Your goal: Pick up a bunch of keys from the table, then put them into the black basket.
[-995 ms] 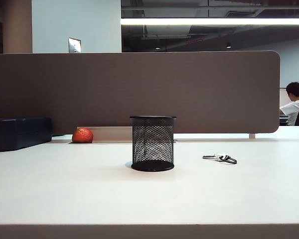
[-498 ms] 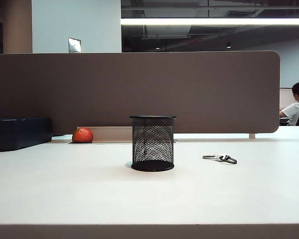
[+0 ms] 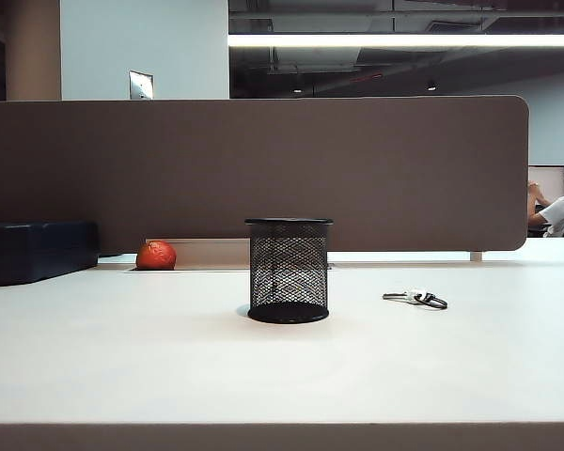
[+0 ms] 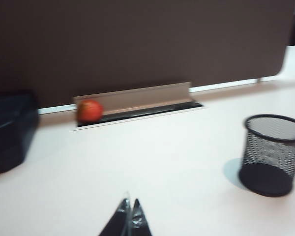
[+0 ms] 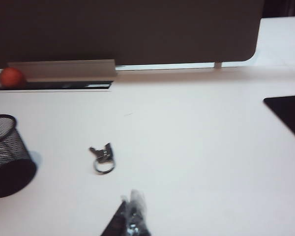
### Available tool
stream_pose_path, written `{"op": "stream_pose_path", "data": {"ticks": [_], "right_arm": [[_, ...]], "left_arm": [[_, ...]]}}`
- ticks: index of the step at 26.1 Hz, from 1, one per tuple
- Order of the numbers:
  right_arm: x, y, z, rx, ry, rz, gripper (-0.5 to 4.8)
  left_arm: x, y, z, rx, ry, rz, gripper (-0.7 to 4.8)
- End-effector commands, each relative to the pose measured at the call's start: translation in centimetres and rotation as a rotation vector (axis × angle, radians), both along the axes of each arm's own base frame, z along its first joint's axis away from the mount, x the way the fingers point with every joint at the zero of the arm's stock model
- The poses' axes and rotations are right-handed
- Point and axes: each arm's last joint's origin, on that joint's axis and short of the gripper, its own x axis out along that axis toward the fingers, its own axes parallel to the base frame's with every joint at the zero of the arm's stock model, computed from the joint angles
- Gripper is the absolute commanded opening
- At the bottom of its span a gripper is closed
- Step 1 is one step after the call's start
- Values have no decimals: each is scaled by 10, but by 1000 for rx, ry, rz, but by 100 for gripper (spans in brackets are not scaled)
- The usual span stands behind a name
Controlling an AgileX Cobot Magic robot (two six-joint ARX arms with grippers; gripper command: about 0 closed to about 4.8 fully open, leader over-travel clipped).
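Table (image 3: pixel 169 366) wide open in front; lots of bare top betw front edge & the things on it. Black basket (image 3: pixel 288 271) stands upright mid-table, only tall thing out in the open; its mouth is uncovered. Keys (image 3: pixel 415 299) lie flat to its right, well apart from it, bare top all round them, so approach from above or any side is free. Left gripper (image 4: pixel 129 219), tips together, well up over bare top, basket off to one side. Right gripper (image 5: pixel 132 216), tips together, high up & well short of the keys, nothing betw. At the back: brown partition (image 3: pixel 254 169) walls off far edge; dark case (image 3: pixel 36 249) far left & orange ball (image 3: pixel 156 255) beside the cable slot.
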Motion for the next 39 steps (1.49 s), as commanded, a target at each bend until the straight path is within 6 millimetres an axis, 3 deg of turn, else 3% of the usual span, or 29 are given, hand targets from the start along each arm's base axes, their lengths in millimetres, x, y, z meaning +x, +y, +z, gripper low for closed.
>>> {"op": "stream_pose_path", "data": {"ticks": [1,12,21,24,26,32,39], "right_arm": [[-5,1,14,89,-21,33,-6],[-1,4,50,184,164,102,-6],[41,6,94,188,332,196,5],[59,7,106,135,348,245,61],[76,6,117,117,365,258,165],[115,7,129,140,445,298,307],[153,22,125,127,564,421,329]], "left_arm": [[-1,-2,3,-2,-14,-67,-6],[-2,-4,0,-29,29,-159,-6],[-2,-5,-3,-55,70,-183,-6],[-2,-5,-3,-70,79,-204,-6],[-2,-5,-3,-70,80,-204,-6],[-2,-5,-5,-72,99,-203,-6],[-2,-5,-5,-71,102,-202,-6]]}}
